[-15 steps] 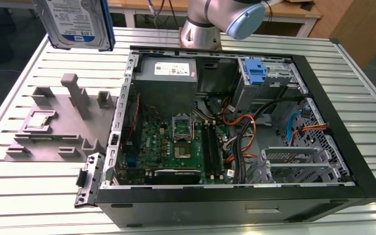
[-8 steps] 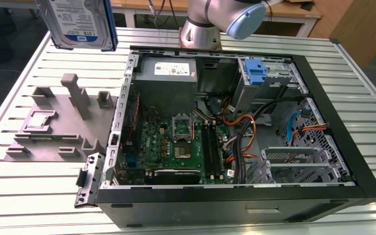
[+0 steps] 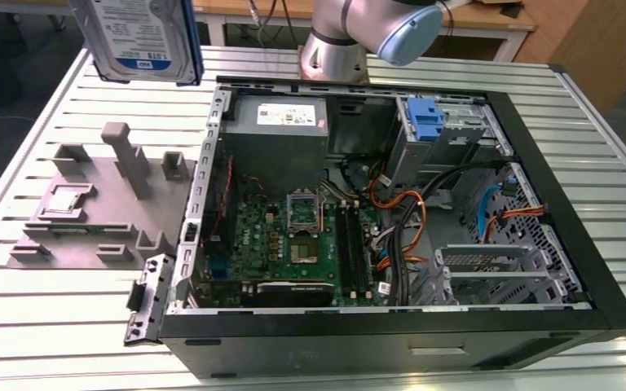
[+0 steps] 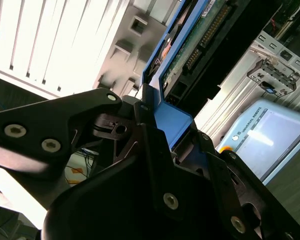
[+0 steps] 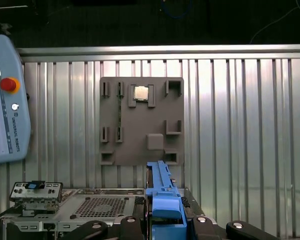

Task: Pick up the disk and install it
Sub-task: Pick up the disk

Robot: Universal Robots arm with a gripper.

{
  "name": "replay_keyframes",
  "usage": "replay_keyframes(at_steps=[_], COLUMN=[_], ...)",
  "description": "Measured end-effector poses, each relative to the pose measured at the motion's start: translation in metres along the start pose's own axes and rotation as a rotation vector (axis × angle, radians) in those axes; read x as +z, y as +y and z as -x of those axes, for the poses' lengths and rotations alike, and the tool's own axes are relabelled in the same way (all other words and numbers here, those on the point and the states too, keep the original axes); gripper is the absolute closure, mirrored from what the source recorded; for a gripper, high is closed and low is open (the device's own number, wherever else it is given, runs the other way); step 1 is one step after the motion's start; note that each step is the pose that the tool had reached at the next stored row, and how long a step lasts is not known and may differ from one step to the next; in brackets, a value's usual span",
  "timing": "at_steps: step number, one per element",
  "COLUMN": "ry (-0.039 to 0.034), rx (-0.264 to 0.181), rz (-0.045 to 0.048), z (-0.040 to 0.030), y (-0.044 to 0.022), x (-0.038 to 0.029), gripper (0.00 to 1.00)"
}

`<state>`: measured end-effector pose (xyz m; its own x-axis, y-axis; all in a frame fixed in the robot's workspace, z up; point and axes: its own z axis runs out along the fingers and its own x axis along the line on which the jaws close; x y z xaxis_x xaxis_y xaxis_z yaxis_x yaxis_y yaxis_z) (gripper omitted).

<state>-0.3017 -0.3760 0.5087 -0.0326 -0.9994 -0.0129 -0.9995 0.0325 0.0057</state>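
Slatted metal tabletop point(image 3: 63, 326) with an open PC case point(image 3: 400, 346). Gripper point(image 4: 165, 117) clamped narrow on blue rail of the disk point(image 3: 139, 37), held aloft above grey fixture point(image 3: 95, 204). Carry step, install not done; seating likely calls for squaring rails to drive cage point(image 3: 443, 122), well apart from gripper.

The disk point(image 3: 141, 37) hangs upright above the slatted table point(image 3: 601, 130), outside the open computer case point(image 3: 400, 342).
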Motion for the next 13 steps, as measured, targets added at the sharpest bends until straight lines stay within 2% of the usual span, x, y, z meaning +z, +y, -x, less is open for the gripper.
replay_keyframes(at_steps=[13], ry=[0.0000], rx=[0.000], rz=[-0.0002], z=[-0.0016], y=[-0.0061], x=[0.0005], gripper=[0.63])
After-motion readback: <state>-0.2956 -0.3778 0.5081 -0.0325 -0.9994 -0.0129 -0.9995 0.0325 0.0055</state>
